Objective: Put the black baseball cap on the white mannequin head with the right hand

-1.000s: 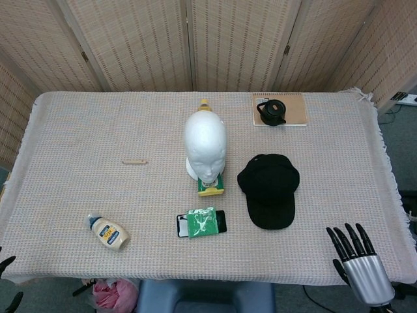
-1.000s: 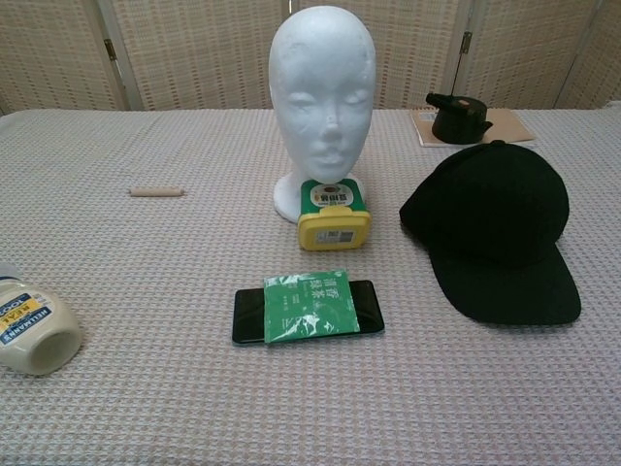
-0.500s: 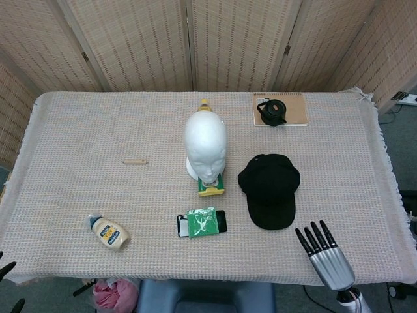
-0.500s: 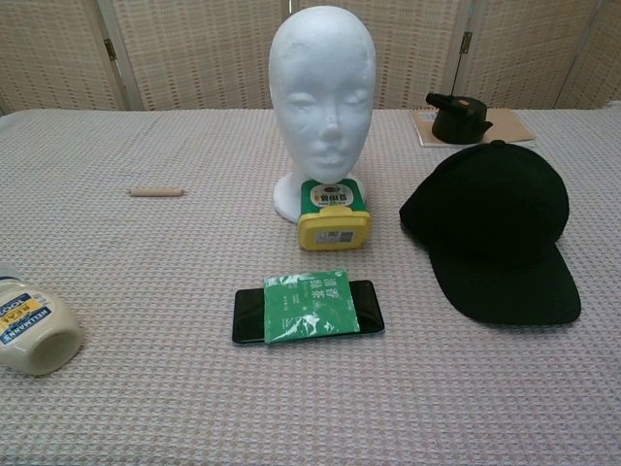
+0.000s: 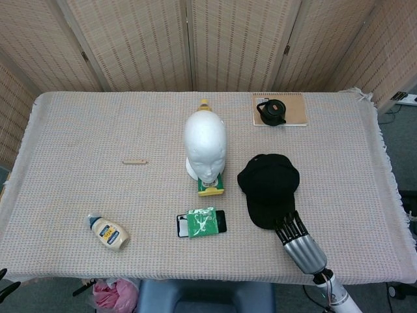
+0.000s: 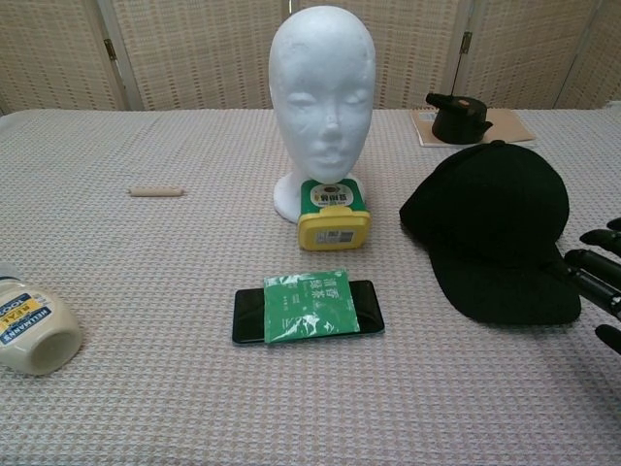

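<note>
The black baseball cap point(image 5: 268, 188) point(image 6: 494, 228) lies flat on the table, brim toward the front edge, to the right of the white mannequin head point(image 5: 205, 145) point(image 6: 322, 92). The head stands upright at the table's middle, facing the front. My right hand point(image 5: 296, 240) point(image 6: 601, 279) hovers at the front right, fingers spread and empty, its fingertips right at the tip of the cap's brim. In the chest view only its fingertips show at the right edge. The left hand is out of sight in the chest view; its fingertips show at the left edge of the head view.
A yellow-lidded jar point(image 5: 211, 184) point(image 6: 333, 214) sits right in front of the mannequin head. A phone with a green packet point(image 5: 201, 222) point(image 6: 308, 306) lies nearer the front. A mayonnaise bottle point(image 5: 108, 233) lies front left, a wooden dowel point(image 5: 135, 162) mid left, a black teapot on a notebook point(image 5: 272, 111) at the back right.
My right hand has moved left and forward from the table's front right corner, reaching the tip of the cap's brim. It now shows in the chest view. The left hand moved too; nothing else moved.
</note>
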`<move>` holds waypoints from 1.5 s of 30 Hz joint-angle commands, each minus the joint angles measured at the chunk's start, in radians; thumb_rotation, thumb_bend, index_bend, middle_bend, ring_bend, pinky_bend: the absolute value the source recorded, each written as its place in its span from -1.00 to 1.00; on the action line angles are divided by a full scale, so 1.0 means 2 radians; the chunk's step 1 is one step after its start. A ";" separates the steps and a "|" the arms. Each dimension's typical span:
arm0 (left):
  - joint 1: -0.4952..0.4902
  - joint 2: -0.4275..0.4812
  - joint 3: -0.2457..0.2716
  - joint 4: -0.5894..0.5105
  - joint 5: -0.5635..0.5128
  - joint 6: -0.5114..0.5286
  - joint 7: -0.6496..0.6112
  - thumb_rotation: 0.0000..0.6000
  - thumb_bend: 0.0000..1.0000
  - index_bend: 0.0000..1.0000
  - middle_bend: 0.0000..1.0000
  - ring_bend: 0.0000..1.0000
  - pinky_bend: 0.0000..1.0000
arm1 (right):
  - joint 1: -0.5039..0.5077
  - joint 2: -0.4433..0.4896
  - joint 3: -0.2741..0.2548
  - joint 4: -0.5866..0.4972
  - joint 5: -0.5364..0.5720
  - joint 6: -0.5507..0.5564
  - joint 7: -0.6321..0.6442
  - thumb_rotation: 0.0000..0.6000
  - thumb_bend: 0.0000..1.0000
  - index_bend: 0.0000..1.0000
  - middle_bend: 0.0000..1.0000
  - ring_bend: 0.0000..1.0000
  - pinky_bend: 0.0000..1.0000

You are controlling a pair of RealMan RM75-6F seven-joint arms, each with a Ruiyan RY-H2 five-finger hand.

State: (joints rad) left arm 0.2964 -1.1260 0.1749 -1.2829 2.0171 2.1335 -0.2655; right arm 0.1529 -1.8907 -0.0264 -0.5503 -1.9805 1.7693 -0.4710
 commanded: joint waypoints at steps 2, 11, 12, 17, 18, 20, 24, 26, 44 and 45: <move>0.003 0.001 0.001 0.003 -0.004 0.008 -0.009 1.00 -0.39 -0.60 -0.86 -0.92 -0.73 | 0.012 -0.002 -0.010 -0.005 0.002 -0.011 -0.024 1.00 -0.58 -0.47 -0.29 -0.47 -0.48; 0.001 0.004 0.001 0.006 -0.010 0.009 -0.018 1.00 -0.39 -0.60 -0.85 -0.92 -0.73 | 0.014 -0.012 -0.026 0.004 0.015 -0.038 -0.036 1.00 -0.58 -0.46 -0.29 -0.47 -0.48; 0.001 0.004 0.001 0.007 -0.011 0.009 -0.018 1.00 -0.39 -0.60 -0.85 -0.92 -0.73 | 0.014 -0.014 -0.027 0.007 0.017 -0.039 -0.036 1.00 -0.58 -0.46 -0.29 -0.47 -0.48; 0.002 0.005 0.002 0.006 -0.012 0.009 -0.015 1.00 -0.39 -0.60 -0.85 -0.92 -0.73 | 0.022 -0.027 -0.027 0.024 0.028 -0.050 -0.038 1.00 -0.58 -0.46 -0.29 -0.47 -0.48; 0.002 0.005 0.002 0.006 -0.013 0.009 -0.014 1.00 -0.39 -0.60 -0.85 -0.92 -0.73 | 0.024 -0.032 -0.026 0.028 0.030 -0.054 -0.039 1.00 -0.58 -0.46 -0.29 -0.46 -0.47; 0.003 0.005 0.000 0.005 -0.015 0.012 -0.014 1.00 -0.39 -0.60 -0.85 -0.92 -0.73 | 0.028 -0.039 -0.026 0.036 0.035 -0.059 -0.040 1.00 -0.58 -0.46 -0.29 -0.46 -0.47; 0.006 0.005 -0.002 0.006 -0.021 0.015 -0.016 1.00 -0.39 -0.60 -0.85 -0.92 -0.73 | 0.036 -0.058 -0.023 0.053 0.044 -0.065 -0.039 1.00 -0.58 -0.46 -0.28 -0.45 -0.47; 0.007 0.005 -0.002 0.007 -0.024 0.015 -0.017 1.00 -0.39 -0.60 -0.85 -0.92 -0.73 | 0.038 -0.066 -0.022 0.062 0.048 -0.069 -0.038 1.00 -0.58 -0.46 -0.28 -0.45 -0.47; 0.013 0.001 -0.009 0.007 -0.036 0.022 -0.013 1.00 -0.39 -0.59 -0.84 -0.92 -0.73 | 0.054 -0.121 -0.012 0.136 0.089 -0.055 0.007 1.00 -0.57 -0.29 -0.15 -0.28 -0.27; 0.014 0.000 -0.009 0.007 -0.037 0.023 -0.014 1.00 -0.39 -0.59 -0.84 -0.92 -0.73 | 0.054 -0.126 -0.012 0.142 0.092 -0.051 0.012 1.00 -0.55 -0.25 -0.13 -0.24 -0.22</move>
State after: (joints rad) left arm 0.3229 -1.1247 0.1573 -1.2689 1.9437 2.1792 -0.2928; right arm 0.2587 -2.1327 -0.0528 -0.2767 -1.8036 1.6593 -0.4565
